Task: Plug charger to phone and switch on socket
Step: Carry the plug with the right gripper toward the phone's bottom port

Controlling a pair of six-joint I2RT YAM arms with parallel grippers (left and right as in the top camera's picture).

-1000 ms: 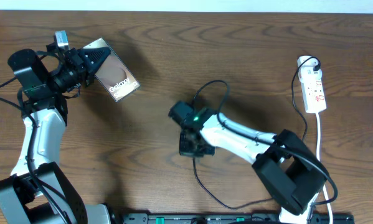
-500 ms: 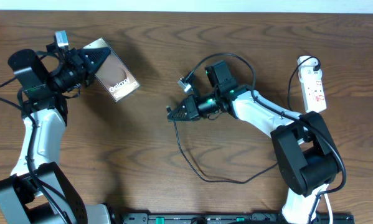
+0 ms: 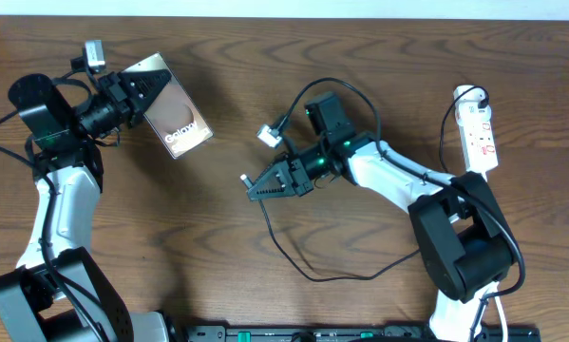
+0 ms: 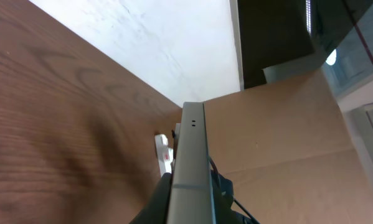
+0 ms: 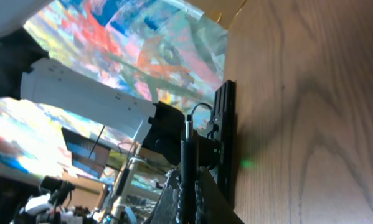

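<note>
The left tool [image 3: 143, 87] is clamped on the phone [image 3: 177, 116] — edge-on from its wrist; the right tool [image 3: 250, 187] pinches the charger [image 5: 187, 142].

Fingers [image 5: 212, 209] pinch charger [image 5: 186, 152], tip forward; phone [image 5: 226, 140] edge-on beyond; table [image 5: 311, 124] right.

Arms match. Left arm [image 3: 61, 204] and right arm [image 3: 390, 174]: glossy white link shells, black cylindrical joint housings, chunky black base blocks. Black wedge-shaped finger assemblies on both. Green LED [image 3: 342, 145] lit at the right wrist. A small grey-white block [image 3: 94, 54] sits on the left wrist and another [image 3: 268, 135] on the right.
</note>
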